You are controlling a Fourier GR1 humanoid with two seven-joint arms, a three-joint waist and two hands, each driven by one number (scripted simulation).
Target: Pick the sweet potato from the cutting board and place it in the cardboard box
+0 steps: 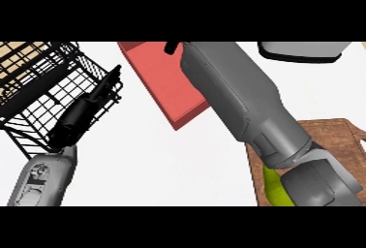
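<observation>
The wooden cutting board (336, 133) lies at the right, largely covered by my right forearm (250, 101), which runs from the lower right up to the picture's top. Only a black sliver of my right hand (172, 47) shows, over the far end of a flat red tray-like box (160, 82). No sweet potato is in sight. A yellow-green object (275, 186) peeks out under the right arm at the board's near left side. My left hand (82, 114) rests open at the left, fingers straight, against a black wire basket (43, 82).
Something tan (18, 53) shows through the wire basket at the top left. A grey and white object with a dark rim (300, 51) sits at the top right. White counter (157, 164) lies between the two arms.
</observation>
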